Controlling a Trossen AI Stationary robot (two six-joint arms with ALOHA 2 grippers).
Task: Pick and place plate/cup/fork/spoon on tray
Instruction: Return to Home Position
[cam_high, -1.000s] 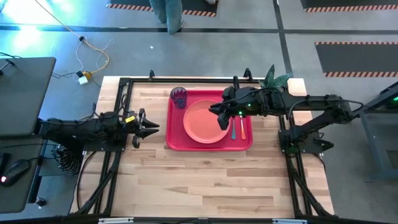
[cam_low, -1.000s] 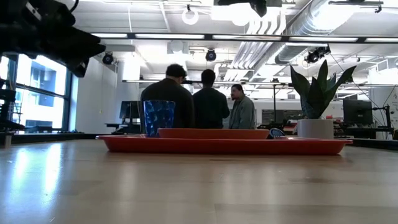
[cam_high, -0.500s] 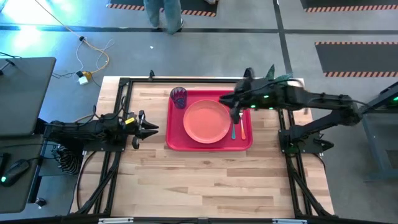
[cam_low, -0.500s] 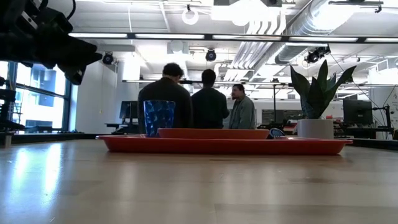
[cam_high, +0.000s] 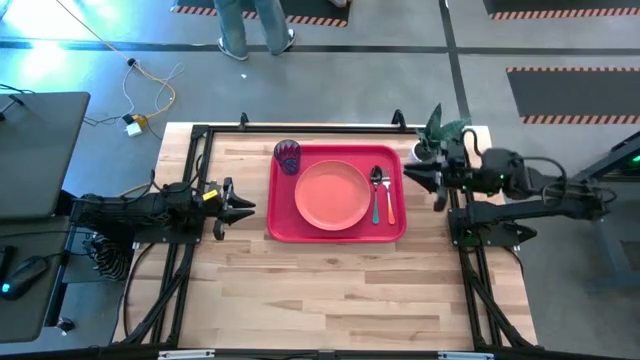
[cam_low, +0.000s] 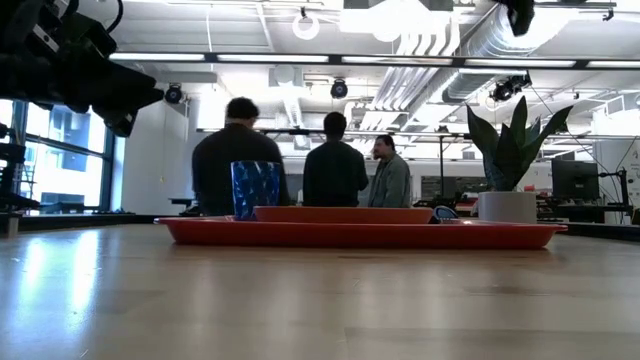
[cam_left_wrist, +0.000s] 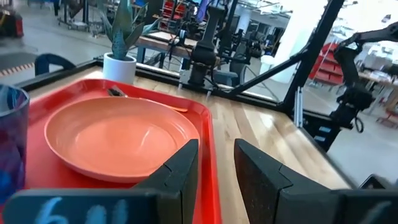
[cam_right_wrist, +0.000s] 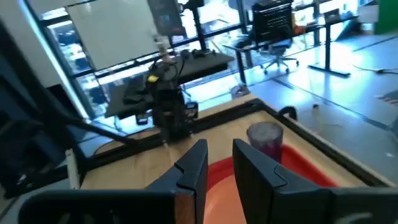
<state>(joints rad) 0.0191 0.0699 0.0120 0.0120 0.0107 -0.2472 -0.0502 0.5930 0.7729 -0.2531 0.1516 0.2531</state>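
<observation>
Wooden table (cam_high: 330, 290): carries whole set.
Large red rectangular plastic tray (cam_high: 337, 234): table centre, between arms.
Round salmon-orange plate (cam_high: 331, 194): mid-tray.
Blue-purple tumbler cup (cam_high: 288, 156): tray's far left corner.
Teal-handled spoon (cam_high: 376, 192), orange-handled fork (cam_high: 389, 203): side by side right of plate, long axes running near-to-far.
Right pincer (cam_high: 437, 183): off tray's right edge, nearer utensils, fingers slightly apart, empty.
Left pincer (cam_high: 237, 207): off tray's left edge, slightly apart, empty.
Task judged complete.

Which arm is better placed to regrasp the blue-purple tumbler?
Probably left. The left pincer sits just off the red rectangular plastic tray's left rim, near the translucent blue-purple tumbler; the right pincer is beyond the opposite rim.
</observation>
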